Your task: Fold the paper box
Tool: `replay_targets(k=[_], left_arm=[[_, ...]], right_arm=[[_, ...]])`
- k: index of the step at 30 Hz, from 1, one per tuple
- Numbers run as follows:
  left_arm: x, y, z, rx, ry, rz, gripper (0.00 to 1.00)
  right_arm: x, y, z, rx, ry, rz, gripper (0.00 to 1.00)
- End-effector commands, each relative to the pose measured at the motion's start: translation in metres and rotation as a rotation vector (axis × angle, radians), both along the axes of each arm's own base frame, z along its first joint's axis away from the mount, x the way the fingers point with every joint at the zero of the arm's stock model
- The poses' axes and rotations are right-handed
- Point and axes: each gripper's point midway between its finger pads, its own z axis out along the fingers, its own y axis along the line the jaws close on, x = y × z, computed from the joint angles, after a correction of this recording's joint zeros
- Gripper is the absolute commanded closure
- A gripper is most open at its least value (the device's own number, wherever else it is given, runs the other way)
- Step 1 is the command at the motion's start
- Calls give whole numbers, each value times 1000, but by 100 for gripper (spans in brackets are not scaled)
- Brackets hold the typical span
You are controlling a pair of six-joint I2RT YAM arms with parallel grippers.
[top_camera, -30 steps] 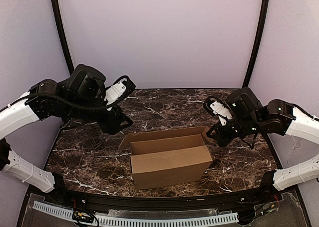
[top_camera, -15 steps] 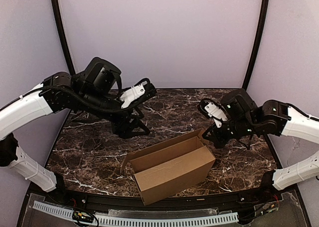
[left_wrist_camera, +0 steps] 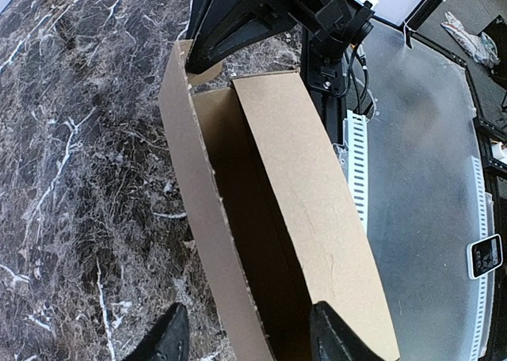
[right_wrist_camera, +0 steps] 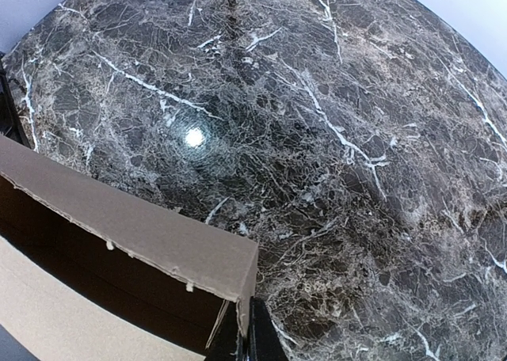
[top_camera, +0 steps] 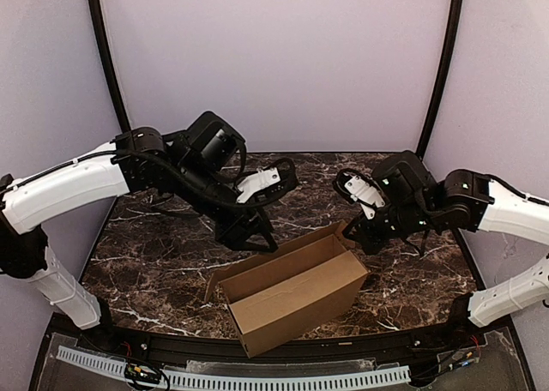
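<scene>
The paper box (top_camera: pixel 296 292) is a plain brown open-topped carton lying slantwise on the marble table, its right end farther back. My left gripper (top_camera: pixel 257 237) hovers at its back wall. In the left wrist view the gripper (left_wrist_camera: pixel 253 341) is open, with one fingertip (left_wrist_camera: pixel 170 339) outside the back wall and the other over the front wall of the box (left_wrist_camera: pixel 309 203). My right gripper (top_camera: pixel 353 234) is shut on the box's right end wall. In the right wrist view its fingers (right_wrist_camera: pixel 257 337) pinch the cardboard corner of the box (right_wrist_camera: pixel 135 226).
The dark marble table (top_camera: pixel 146 262) stretches behind and beside the box. A white slotted cable rail (top_camera: pixel 257 378) runs along the near edge. Black curved posts (top_camera: pixel 105 48) and pale walls close in the back. The right arm's black wrist (left_wrist_camera: pixel 269 13) stands at the box's far end.
My left arm has swung right and down to the box's back wall. The box has turned, its right end moving back and its left end coming nearer. The right gripper stays shut on the box's end.
</scene>
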Motion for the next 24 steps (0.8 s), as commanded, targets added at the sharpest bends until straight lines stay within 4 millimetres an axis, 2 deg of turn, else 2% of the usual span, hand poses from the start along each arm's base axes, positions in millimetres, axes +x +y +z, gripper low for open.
replay_targets(k=[1,9,14,24], left_arm=[[-9,-3,6,-5,33,-40,52],[-10,-5,-11,51,75,-44,59],[-2,-2,-24,107,55,-7,65],[4,0,-36,156,42,13,97]], right_arm=[[3,9,15,33,-35,6,100],[8,11,18,34,-45,-11,100],[9,13,20,35,-46,-12,100],[9,16,21,40,-43,-8,100]])
